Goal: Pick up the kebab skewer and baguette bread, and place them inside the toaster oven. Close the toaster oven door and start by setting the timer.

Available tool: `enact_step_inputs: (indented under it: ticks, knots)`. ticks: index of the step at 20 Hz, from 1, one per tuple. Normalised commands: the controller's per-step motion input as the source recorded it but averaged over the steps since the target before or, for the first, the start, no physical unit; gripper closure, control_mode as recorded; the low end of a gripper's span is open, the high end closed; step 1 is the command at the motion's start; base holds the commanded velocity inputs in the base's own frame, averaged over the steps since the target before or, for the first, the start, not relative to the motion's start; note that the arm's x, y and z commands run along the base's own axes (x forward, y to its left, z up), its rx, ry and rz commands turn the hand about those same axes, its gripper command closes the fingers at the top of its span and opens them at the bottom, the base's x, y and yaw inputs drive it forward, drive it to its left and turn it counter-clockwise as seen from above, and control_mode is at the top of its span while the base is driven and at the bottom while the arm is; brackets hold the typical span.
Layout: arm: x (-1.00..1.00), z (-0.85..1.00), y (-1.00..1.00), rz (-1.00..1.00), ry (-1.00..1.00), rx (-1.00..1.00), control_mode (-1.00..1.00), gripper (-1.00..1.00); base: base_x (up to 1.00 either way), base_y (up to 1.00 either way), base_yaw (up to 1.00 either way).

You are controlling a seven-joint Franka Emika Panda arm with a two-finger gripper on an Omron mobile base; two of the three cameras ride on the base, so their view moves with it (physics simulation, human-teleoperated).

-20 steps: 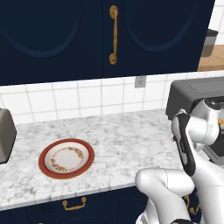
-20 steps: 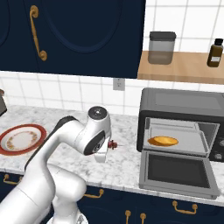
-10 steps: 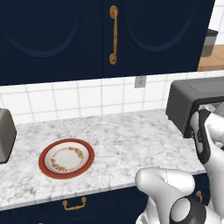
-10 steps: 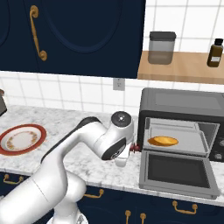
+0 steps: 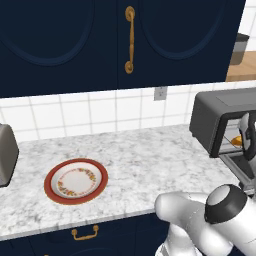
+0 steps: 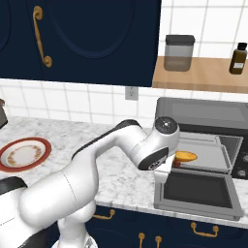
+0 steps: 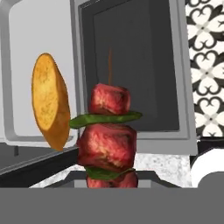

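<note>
My gripper [image 6: 170,166] hangs at the open front of the toaster oven [image 6: 208,121], pinching the kebab skewer [image 7: 110,135]; through the hand camera its red meat chunks and green slices rise straight up from between my fingers, the thin stick tip poking out above them. Just beyond the skewer lies the toaster oven door [image 6: 197,193], dropped flat with its glass window facing up. Past the door, inside the oven, the baguette bread [image 6: 186,156] rests on the pale tray, just beside the skewer's tip. Off to my left on the marble counter [image 5: 140,165], well apart from the oven, sits the red-rimmed plate [image 5: 76,180]. Farthest back, a lidded canister [image 6: 178,52] and a dark bottle [image 6: 238,58] stand on the wooden shelf [image 6: 203,80] above the oven.
</note>
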Motion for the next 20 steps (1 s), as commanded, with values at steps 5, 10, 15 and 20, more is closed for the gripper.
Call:
enact_step_inputs:
  ticks: [5, 10, 15, 20]
  knots:
    - [0.27, 0.0, -0.51, -0.01, 0.0, -0.03, -1.0, 1.0, 0.0, 0.0, 0.0]
    - [0.06, 0.0, -0.43, -0.05, -0.01, -0.09, -1.0, 1.0, 0.0, 0.0, 0.0]
    - [0.05, 0.0, -0.47, -0.13, 0.0, -0.12, -1.0, 1.0, 0.0, 0.0, 0.0]
    - [0.1, 0.0, -0.53, -0.1, 0.0, -0.07, -1.0, 1.0, 0.0, 0.0, 0.0]
